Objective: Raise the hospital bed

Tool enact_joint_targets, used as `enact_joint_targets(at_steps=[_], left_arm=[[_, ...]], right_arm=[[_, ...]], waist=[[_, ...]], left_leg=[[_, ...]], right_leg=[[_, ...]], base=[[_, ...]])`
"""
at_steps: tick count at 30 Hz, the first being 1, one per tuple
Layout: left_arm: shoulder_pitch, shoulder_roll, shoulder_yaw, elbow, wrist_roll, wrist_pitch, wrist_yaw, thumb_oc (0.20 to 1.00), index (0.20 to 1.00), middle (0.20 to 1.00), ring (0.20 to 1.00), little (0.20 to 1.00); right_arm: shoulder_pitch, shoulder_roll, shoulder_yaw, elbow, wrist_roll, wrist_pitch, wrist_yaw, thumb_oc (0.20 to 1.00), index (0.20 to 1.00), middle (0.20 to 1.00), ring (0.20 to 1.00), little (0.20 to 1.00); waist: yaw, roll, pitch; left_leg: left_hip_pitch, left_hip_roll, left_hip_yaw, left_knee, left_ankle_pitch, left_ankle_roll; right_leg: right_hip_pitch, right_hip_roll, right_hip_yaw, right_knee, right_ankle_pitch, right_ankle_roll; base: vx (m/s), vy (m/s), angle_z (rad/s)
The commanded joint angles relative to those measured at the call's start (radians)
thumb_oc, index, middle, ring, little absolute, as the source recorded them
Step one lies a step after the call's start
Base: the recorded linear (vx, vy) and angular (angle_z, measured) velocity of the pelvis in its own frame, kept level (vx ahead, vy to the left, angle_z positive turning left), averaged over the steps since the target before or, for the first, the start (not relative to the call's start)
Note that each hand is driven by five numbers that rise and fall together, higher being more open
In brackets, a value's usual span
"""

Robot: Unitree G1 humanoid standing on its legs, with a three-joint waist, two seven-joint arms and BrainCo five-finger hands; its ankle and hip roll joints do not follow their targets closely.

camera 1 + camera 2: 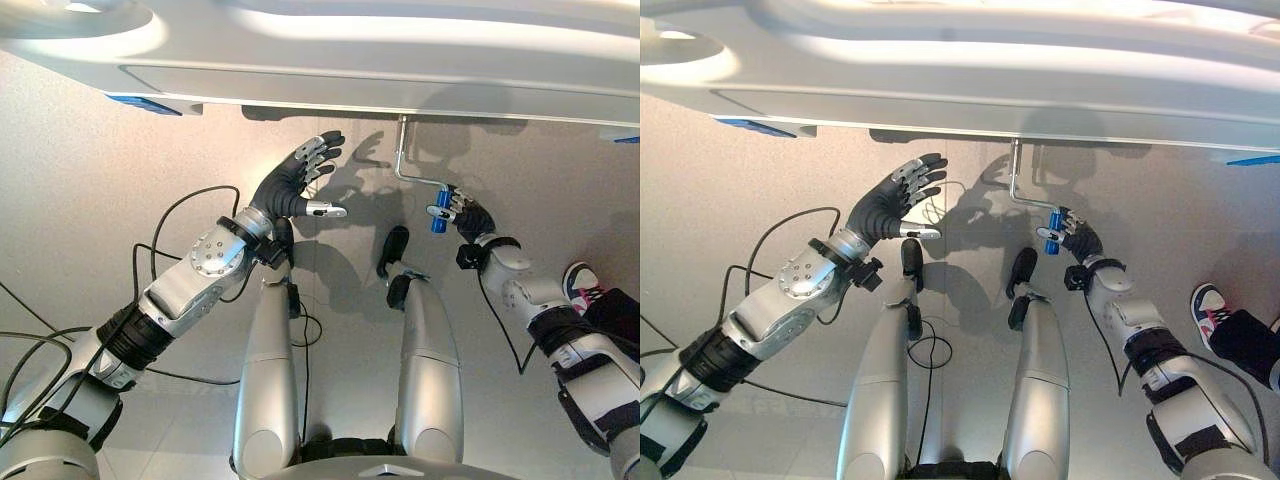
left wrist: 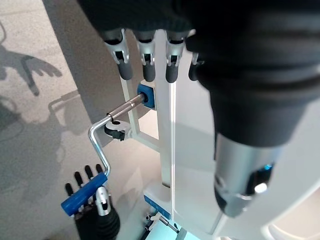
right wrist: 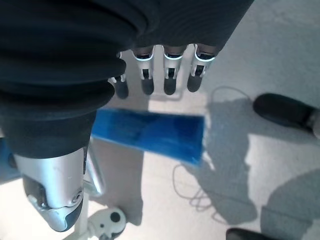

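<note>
While right hand [image 1: 462, 211] cups blue crank grip [image 1: 440, 214] below bed frame [image 1: 400, 90], fingers loose, not wrapped: grip may slip off mid-turn. Left hand [image 1: 300, 175] splayed wide, idle.

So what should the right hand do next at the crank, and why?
Probably curl the right hand round the blue grip before turning: the grip lies across its palm, fingers straight. The crank is unfolded under the bed. The left hand hovers open.

Head eyes look down—wrist views close on crank [image 2: 102, 150].
</note>
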Motion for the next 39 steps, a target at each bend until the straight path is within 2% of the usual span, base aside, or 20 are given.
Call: enact_joint_targets(at_steps=[1, 9, 18, 25, 26, 27, 35, 37, 38, 39], left_arm=[[0.014, 0.049, 0.015, -0.136, -0.003, -0.032, -0.007, 1.0, 1.0, 1.0, 1.0, 1.0], [0.012, 0.051, 0.007, -0.144, 0.012, -0.034, -0.003, 1.0, 1.0, 1.0, 1.0, 1.0], [-0.011, 0.032, -0.014, -0.146, 0.01, -0.034, -0.008, 1.0, 1.0, 1.0, 1.0, 1.0], [-0.031, -0.018, -0.01, -0.128, -0.01, -0.031, -0.003, 1.0, 1.0, 1.0, 1.0, 1.0], [-0.031, -0.018, -0.009, -0.128, -0.01, -0.031, -0.003, 1.0, 1.0, 1.0, 1.0, 1.0], [-0.027, -0.041, -0.003, -0.125, -0.013, -0.028, 0.001, 1.0, 1.0, 1.0, 1.0, 1.0], [-0.016, -0.08, 0.024, -0.115, -0.013, -0.027, 0.016, 1.0, 1.0, 1.0, 1.0, 1.0], [-0.005, -0.08, 0.031, -0.117, -0.014, -0.026, 0.02, 1.0, 1.0, 1.0, 1.0, 1.0], [-0.004, -0.079, 0.034, -0.116, -0.01, -0.027, 0.024, 1.0, 1.0, 1.0, 1.0, 1.0], [-0.004, -0.079, 0.034, -0.116, -0.01, -0.026, 0.024, 1.0, 1.0, 1.0, 1.0, 1.0]], right_arm=[[-0.016, -0.066, 0.018, -0.043, -0.017, -0.016, 0.013, 1.0, 1.0, 1.0, 1.0, 1.0], [-0.057, -0.109, 0.064, -0.039, -0.032, -0.005, 0.033, 1.0, 1.0, 1.0, 1.0, 1.0], [-0.098, -0.057, 0.116, 0.06, -0.032, 0.019, 0.053, 1.0, 1.0, 1.0, 1.0, 1.0], [-0.118, 0.097, 0.105, 0.235, -0.056, 0.034, 0.031, 1.0, 1.0, 1.0, 1.0, 1.0], [-0.118, 0.098, 0.106, 0.236, -0.056, 0.033, 0.031, 1.0, 1.0, 1.0, 1.0, 1.0], [-0.119, 0.142, 0.1, 0.276, -0.066, 0.039, 0.022, 1.0, 1.0, 1.0, 1.0, 1.0], [-0.135, 0.224, 0.086, 0.324, -0.06, 0.036, 0.008, 1.0, 1.0, 1.0, 1.0, 1.0], [-0.13, 0.229, 0.083, 0.3, -0.056, 0.032, 0.002, 0.793, 0.793, 0.793, 0.793, 0.793], [-0.135, 0.226, 0.08, 0.282, -0.056, 0.023, -0.008, 0.285, 0.285, 0.285, 0.285, 0.285], [-0.135, 0.226, 0.08, 0.282, -0.056, 0.023, -0.009, 0.209, 0.209, 0.209, 0.209, 0.209]], waist=[[0.003, -0.005, -0.019], [0.004, -0.005, -0.019], [0.012, 0.008, -0.019], [0.026, 0.024, -0.019], [0.026, 0.024, -0.019], [0.03, 0.029, -0.019], [0.033, 0.034, -0.019], [0.03, 0.032, -0.019], [0.03, 0.032, -0.019], [0.03, 0.032, -0.019]], left_leg=[[-0.001, 0.004, 0.018, 0.042, -0.066, 0.041], [-0.008, 0.007, 0.019, 0.047, -0.066, 0.041], [-0.012, 0.005, 0.022, 0.05, -0.064, 0.041], [-0.014, 0.001, 0.022, 0.056, -0.065, 0.044], [-0.015, 0.001, 0.022, 0.056, -0.065, 0.044], [-0.014, 0.0, 0.023, 0.055, -0.065, 0.045], [-0.015, 0.0, 0.03, 0.057, -0.069, 0.048], [-0.016, 0.002, 0.031, 0.056, -0.068, 0.049], [-0.015, 0.002, 0.032, 0.053, -0.069, 0.049], [-0.014, 0.002, 0.032, 0.053, -0.068, 0.049]], right_leg=[[0.031, -0.016, 0.018, -0.093, 0.094, 0.088], [0.028, -0.017, 0.017, -0.091, 0.095, 0.087], [0.025, -0.018, 0.018, -0.089, 0.097, 0.085], [0.019, -0.017, 0.022, -0.083, 0.098, 0.085], [0.019, -0.017, 0.022, -0.083, 0.098, 0.085], [0.019, -0.017, 0.022, -0.084, 0.096, 0.084], [0.013, -0.015, 0.027, -0.081, 0.095, 0.083], [0.011, -0.015, 0.028, -0.081, 0.095, 0.083], [0.011, -0.014, 0.029, -0.083, 0.096, 0.083], [0.011, -0.014, 0.029, -0.083, 0.096, 0.083]], base=[[0.0, 0.0, 0.0], [0.0, 0.0, 0.0], [0.0, 0.0, 0.0], [0.0, 0.0, 0.0], [0.0, 0.0, 0.0], [0.0, 0.0, 0.0], [0.0, 0.001, -0.02], [0.01, 0.005, -0.04], [0.0, 0.008, -0.04], [0.01, 0.016, -0.05]])
